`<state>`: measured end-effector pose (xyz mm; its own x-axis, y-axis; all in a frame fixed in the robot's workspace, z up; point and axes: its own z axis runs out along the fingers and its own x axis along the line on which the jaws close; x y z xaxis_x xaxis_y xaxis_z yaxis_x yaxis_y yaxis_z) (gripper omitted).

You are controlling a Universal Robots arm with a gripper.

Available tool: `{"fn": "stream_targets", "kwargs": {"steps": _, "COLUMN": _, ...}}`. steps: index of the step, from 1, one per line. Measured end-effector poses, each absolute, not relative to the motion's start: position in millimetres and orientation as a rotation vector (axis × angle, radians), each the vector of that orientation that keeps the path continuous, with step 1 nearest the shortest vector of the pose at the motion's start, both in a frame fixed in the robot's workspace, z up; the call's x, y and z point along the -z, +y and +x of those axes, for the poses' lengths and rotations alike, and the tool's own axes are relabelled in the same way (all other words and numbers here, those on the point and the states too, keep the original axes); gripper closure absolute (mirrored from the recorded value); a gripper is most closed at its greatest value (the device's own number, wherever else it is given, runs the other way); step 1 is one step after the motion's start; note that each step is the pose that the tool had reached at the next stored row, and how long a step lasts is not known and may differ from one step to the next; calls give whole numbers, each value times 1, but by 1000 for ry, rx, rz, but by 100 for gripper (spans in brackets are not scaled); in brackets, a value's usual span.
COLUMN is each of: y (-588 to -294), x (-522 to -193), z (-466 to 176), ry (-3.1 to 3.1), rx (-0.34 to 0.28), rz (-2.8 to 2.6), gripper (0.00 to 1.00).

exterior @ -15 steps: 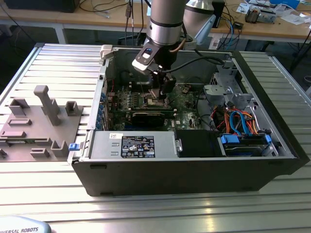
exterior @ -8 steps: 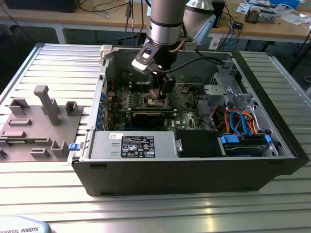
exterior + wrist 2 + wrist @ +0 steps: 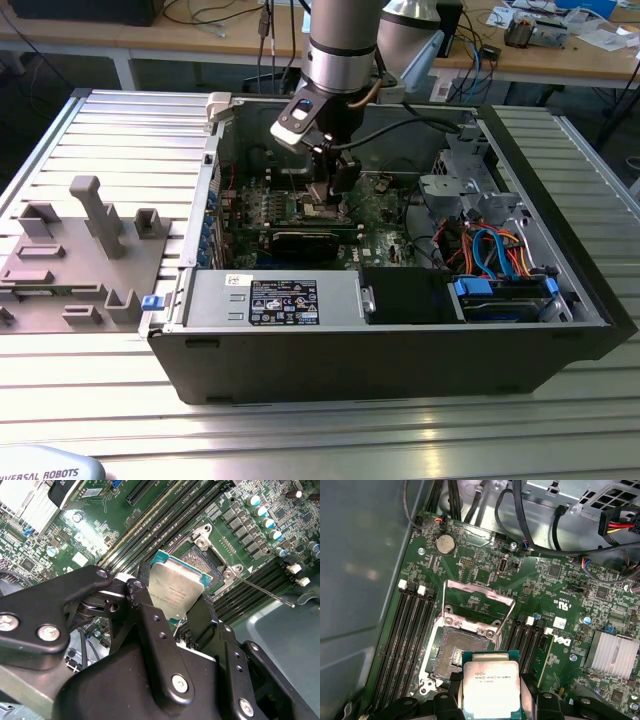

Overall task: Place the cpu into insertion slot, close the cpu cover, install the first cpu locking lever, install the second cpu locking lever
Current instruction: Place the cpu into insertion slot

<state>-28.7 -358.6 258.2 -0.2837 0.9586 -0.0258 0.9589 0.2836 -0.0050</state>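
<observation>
Gripper point(image 3: 492, 701) clamps cpu point(image 3: 491, 682) at edge of insertion slot point(image 3: 456, 652); cpu cover point(image 3: 480, 591) raised.

Ribbed aluminium table point(image 3: 300, 430), wooden workbench point(image 3: 100, 38) behind, cables point(image 3: 215, 12) strewn across it

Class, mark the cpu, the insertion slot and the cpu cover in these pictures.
cpu point(image 3: 491, 687): first wrist view, centre of metal top.
insertion slot point(image 3: 456, 652): first wrist view, dark contact field.
cpu cover point(image 3: 480, 591): first wrist view, open frame's outer bar.

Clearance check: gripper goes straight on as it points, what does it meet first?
Likely the open insertion slot, via the cpu the gripper holds; cpu cover stands raised off it. Depth unclear.
</observation>
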Motion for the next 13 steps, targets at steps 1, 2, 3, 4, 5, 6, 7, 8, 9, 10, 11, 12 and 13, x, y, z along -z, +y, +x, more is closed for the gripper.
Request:
{"fn": "stream_targets", "kwargs": {"steps": 1, "y": -359, "x": -258, "z": -29, "ry": 2502, "rx": 30, "rz": 1871, "gripper": 46}}
{"fn": "stream_targets", "kwargs": {"steps": 2, "y": -359, "x": -258, "z": -29, "ry": 2500, "rx": 30, "rz": 1873, "gripper": 46}}
{"fn": "stream_targets", "kwargs": {"steps": 3, "y": -359, "x": -258, "z": -29, "ry": 2499, "rx": 30, "rz": 1874, "gripper": 46}}
{"fn": "stream_targets", "kwargs": {"steps": 4, "y": -359, "x": -258, "z": -29, "ry": 2497, "rx": 30, "rz": 1877, "gripper": 46}}
{"fn": "stream_targets", "kwargs": {"steps": 5, "y": -359, "x": -258, "z": -29, "ry": 2496, "rx": 31, "rz": 1879, "gripper": 46}}
{"fn": "stream_targets", "kwargs": {"steps": 6, "y": -359, "x": -258, "z": -29, "ry": 2495, "rx": 31, "rz": 1880, "gripper": 46}}
{"fn": "stream_targets", "kwargs": {"steps": 7, "y": -359, "x": -258, "z": -29, "ry": 2493, "rx": 31, "rz": 1882, "gripper": 46}}
{"fn": "stream_targets", "kwargs": {"steps": 8, "y": -359, "x": -258, "z": -29, "ry": 2492, "rx": 31, "rz": 1883, "gripper": 46}}
{"fn": "stream_targets", "kwargs": {"steps": 9, "y": -359, "x": -258, "z": -29, "ry": 2491, "rx": 31, "rz": 1885, "gripper": 46}}
{"fn": "stream_targets", "kwargs": {"steps": 10, "y": -359, "x": -258, "z": -29, "ry": 2490, "rx": 31, "rz": 1887, "gripper": 46}}
{"fn": "stream_targets", "kwargs": {"steps": 11, "y": -359, "x": -258, "z": -29, "ry": 2489, "rx": 31, "rz": 1888, "gripper": 46}}
{"fn": "stream_targets", "kwargs": {"steps": 12, "y": -359, "x": -258, "z": -29, "ry": 2487, "rx": 31, "rz": 1890, "gripper": 46}}
{"fn": "stream_targets", "kwargs": {"steps": 13, "y": -359, "x": -258, "z": -29, "ry": 2487, "rx": 31, "rz": 1891, "gripper": 46}}
